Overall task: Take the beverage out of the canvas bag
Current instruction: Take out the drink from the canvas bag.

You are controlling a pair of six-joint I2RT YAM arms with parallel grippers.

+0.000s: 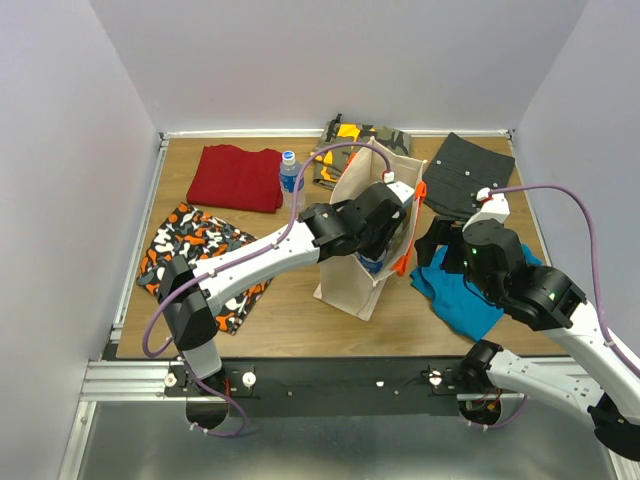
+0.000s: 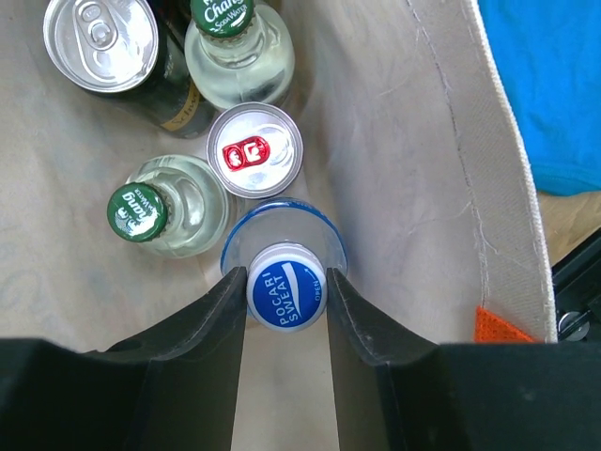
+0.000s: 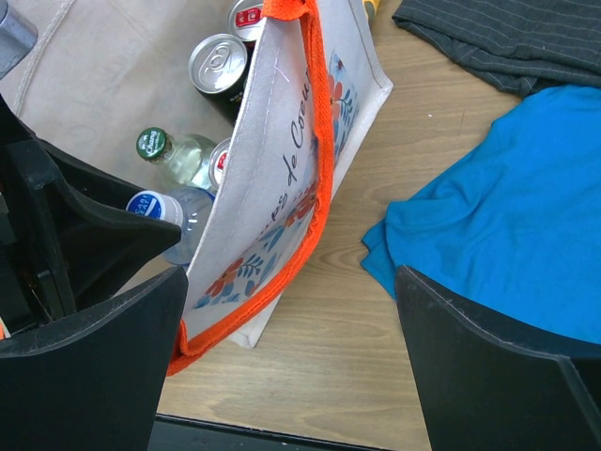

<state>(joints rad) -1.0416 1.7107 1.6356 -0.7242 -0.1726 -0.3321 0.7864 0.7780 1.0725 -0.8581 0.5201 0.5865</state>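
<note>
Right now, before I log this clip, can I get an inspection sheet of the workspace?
Surface: wooden table, largely covered.
Job's things: canvas bag standing open; Pocari Sweat bottle inside, beside three cans and two green-capped bottles.
Clutter: folded clothes around the bag; clear bottle standing by the red cloth.
End effectors: left end effector inside the bag, closed on the Pocari Sweat bottle's cap; right end effector open, beside the bag.
Cables: purple cable looping over each arm.
Surroundings: plain white walls.
</note>
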